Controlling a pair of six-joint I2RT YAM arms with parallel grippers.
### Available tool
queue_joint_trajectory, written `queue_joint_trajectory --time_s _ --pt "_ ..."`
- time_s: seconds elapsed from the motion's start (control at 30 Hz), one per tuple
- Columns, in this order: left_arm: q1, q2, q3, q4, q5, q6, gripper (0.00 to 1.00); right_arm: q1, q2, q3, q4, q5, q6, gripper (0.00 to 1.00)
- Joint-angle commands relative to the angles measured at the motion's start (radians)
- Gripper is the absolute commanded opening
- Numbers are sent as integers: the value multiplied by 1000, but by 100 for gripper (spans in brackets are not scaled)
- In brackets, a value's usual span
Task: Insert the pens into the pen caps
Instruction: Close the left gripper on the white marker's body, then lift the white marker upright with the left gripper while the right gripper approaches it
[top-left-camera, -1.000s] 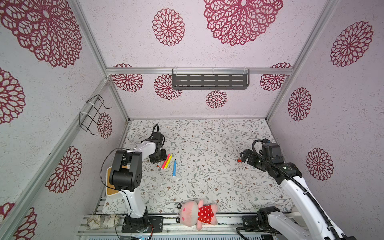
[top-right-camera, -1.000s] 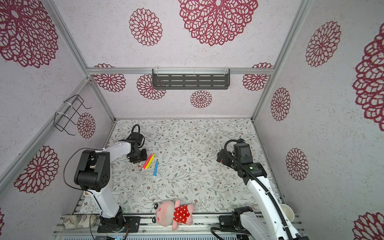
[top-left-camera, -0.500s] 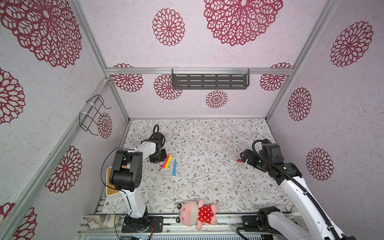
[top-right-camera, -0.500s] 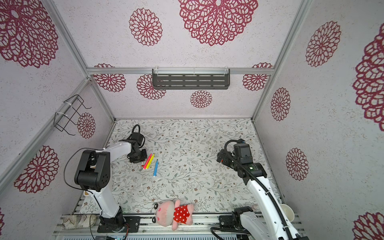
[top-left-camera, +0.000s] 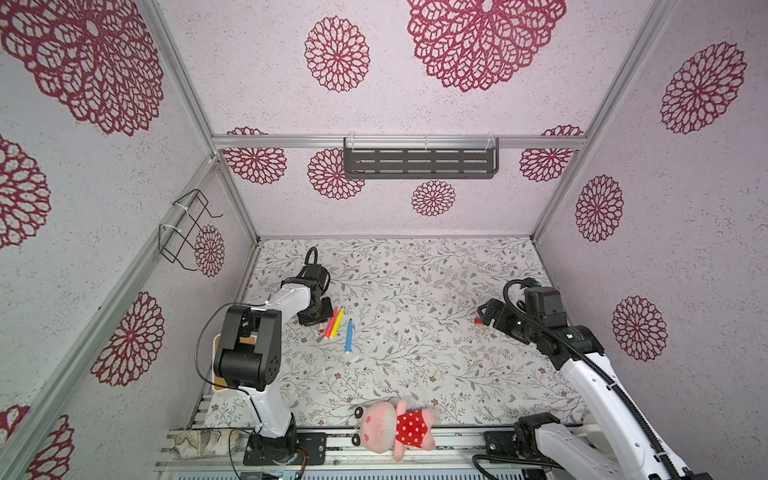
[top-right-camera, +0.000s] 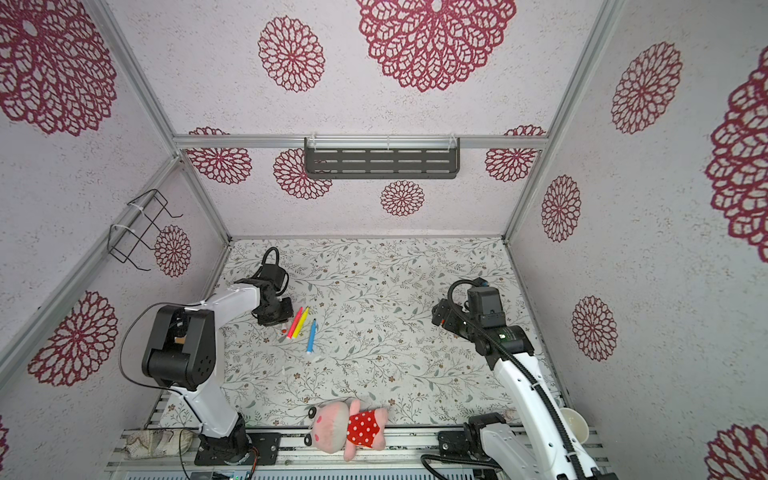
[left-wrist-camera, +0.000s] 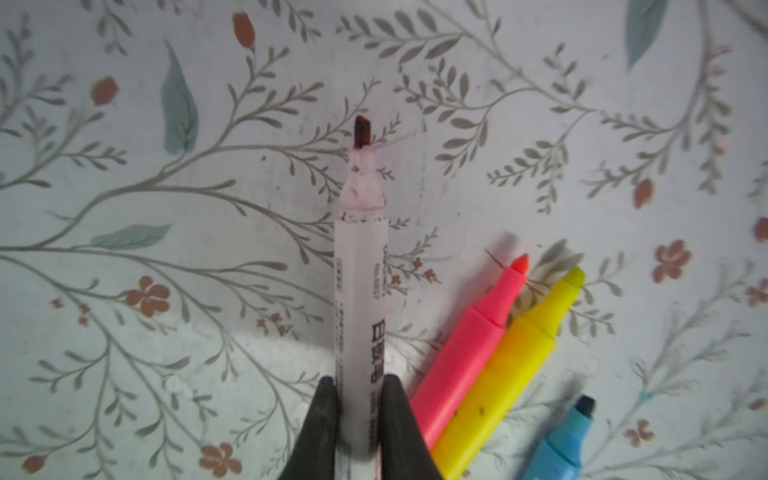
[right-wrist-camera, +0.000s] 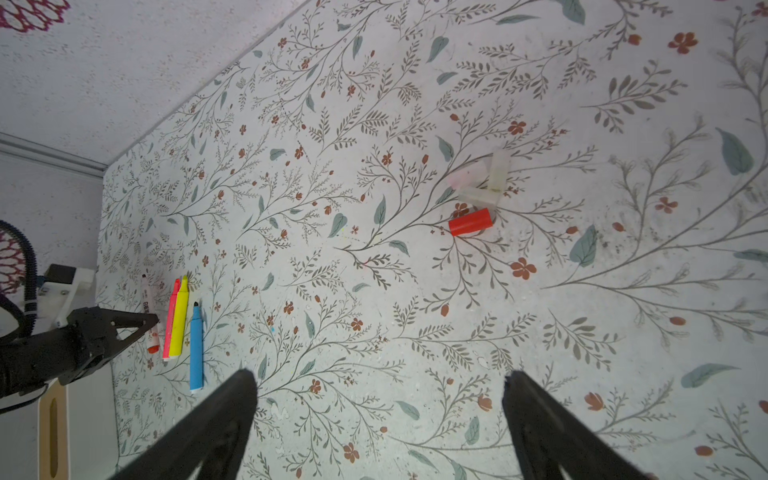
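white-barrelled pen (left-wrist-camera: 360, 291) is pinched in the left gripper (left-wrist-camera: 359, 386). jaws are pressed onto the barrel around its middle, and the uncapped dark red chisel tip points away from the wrist. can't tell whether the pen rests on the floral table cover (left-wrist-camera: 166, 166) or sits just off it.

pink pen (left-wrist-camera: 469, 353) and yellow pen (left-wrist-camera: 519, 357) lie touching, side by side, just beside the gripped one. blue pen (left-wrist-camera: 565, 436) lies a little further out, apart from them. all three are uncapped, tips facing the same way. in both top views this group sits on the left part of the table, by the left gripper.

right gripper (right-wrist-camera: 379, 375) is spread wide with nothing between the jaws, above the right side of the table. red cap (right-wrist-camera: 471, 222) lies on its side ahead of it. three pale see-through caps (right-wrist-camera: 478, 195) are bunched just beside the red one: one pinkish, one yellowish, one near clear. in the top left view only the red cap shows clearly, right at the right gripper's fingertips. caps and pens are well apart, on opposite sides of the table.

plush toy (top-left-camera: 395, 424) in a red spotted dress lies at the near table edge, between the arm bases.
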Motion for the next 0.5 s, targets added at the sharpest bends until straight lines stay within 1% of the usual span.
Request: queue_joint_trajectory --time_s 0.0,0.1,0.17,0.3,0.47 --pt "-18 -113 7 -5 21 10 8 6 -11 28 24 -79 -32 95" --pt "-50 -199 -16 16 59 16 8 8 -8 36 35 -140 -55 93" --pt "-94 -260 -38 36 73 16 9 14 -13 38 59 -204 -63 92" --pt "-175 -368 -73 63 90 18 9 38 -26 41 109 -281 -62 90" --pt "-271 -511 -155 163 182 26 9 82 -51 8 216 -377 -30 89"
